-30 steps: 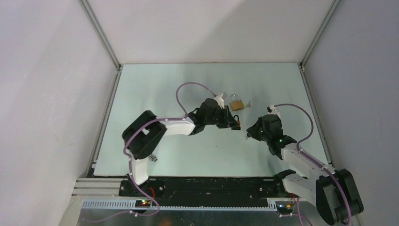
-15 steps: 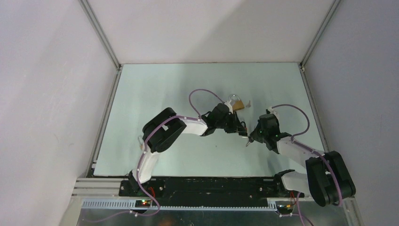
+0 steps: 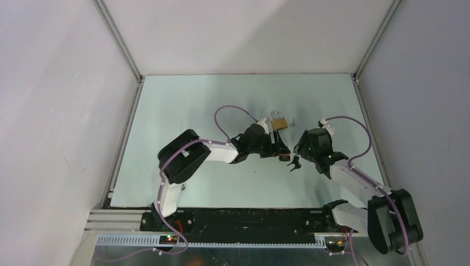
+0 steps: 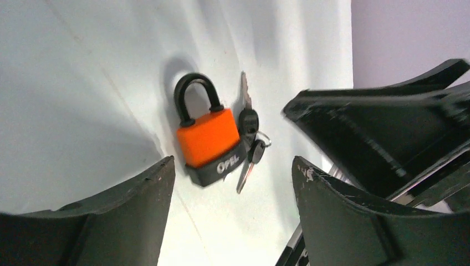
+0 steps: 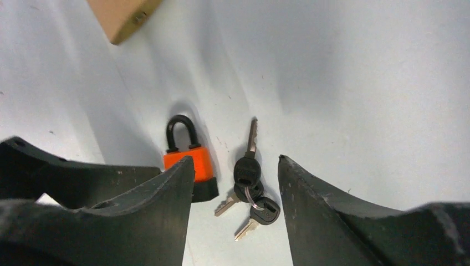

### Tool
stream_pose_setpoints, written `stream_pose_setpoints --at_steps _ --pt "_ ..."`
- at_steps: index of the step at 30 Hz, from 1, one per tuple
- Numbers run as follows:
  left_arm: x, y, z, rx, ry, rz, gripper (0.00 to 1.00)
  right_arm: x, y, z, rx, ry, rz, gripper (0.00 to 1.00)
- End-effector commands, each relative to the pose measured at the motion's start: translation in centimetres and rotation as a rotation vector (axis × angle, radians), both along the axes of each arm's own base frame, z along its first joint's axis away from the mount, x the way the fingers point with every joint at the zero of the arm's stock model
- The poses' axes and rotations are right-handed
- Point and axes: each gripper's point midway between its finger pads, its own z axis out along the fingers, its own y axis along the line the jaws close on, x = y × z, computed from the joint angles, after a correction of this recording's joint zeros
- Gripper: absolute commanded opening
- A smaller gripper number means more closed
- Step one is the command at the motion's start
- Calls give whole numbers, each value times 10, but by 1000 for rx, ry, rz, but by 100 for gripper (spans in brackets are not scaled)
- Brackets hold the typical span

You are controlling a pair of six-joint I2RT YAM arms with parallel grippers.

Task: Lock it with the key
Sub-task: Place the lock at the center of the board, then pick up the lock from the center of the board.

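As you are checking the orange padlock (image 4: 209, 138): it is lying flat on the table (image 3: 183, 111), with its black shackle pointing away from the left wrist camera and both shackle legs meeting the body.
Keys (image 5: 249, 183): the bunch is lying on the table just beside the padlock. The black heads are hanging on one ring, and one long blade is pointing the same way as the shackle.
Left gripper (image 4: 233, 163): its jaws are standing wide apart and gripping nothing. You are seeing the padlock framed in the gap, with neither finger touching it.
Right gripper (image 5: 235, 160): its jaws are standing wide apart and holding nothing. The keys are showing in the gap, and one finger is covering a lower corner of the padlock in that view.
Arms: in the top view both are reaching inward, and the two grippers are facing each other close together above the padlock and keys.
Brass padlock (image 3: 279, 122): it is resting farther back on the table, just beside the left arm's wrist.
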Motion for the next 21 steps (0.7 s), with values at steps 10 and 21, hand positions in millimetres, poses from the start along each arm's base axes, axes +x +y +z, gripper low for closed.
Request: stream_pose_setpoints --at_steps 10,21 --pt "32 138 47 190 -163 348 89 6 16 69 47 -180 42 64" --pt "-13 337 21 743 -105 768 100 -3 74 62 92 -158 171 62"
